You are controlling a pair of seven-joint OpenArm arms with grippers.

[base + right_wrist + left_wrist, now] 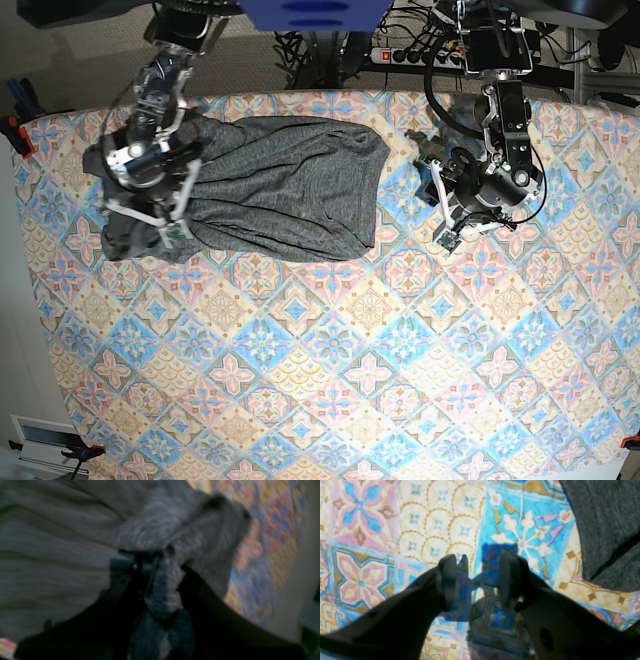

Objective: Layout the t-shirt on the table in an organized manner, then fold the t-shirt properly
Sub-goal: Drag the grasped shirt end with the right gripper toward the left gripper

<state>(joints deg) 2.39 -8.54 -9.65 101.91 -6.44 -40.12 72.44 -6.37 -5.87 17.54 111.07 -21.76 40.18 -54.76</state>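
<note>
Closest to me, my right gripper (162, 580) is clamped on a bunched wad of the t-shirt (280, 190); grey cloth is squeezed between my jaws and hangs down past them in a dark twist. The picture there is blurred, but the fabric reads as thin, heathered dark grey jersey, drawn into long creases that run away from my grip.

My left gripper (477, 580) holds nothing. Its jaws stand apart above the bare table (330, 380), casting a shadow on a blue tile, with the shirt's edge near it but not touching.

Farther off, from the base view, the shirt lies along the far side of the table, toward my right arm. It is a rumpled, roughly rectangular heap, plain with no print, bunched where my right gripper grips it and flatter toward my left arm.
</note>
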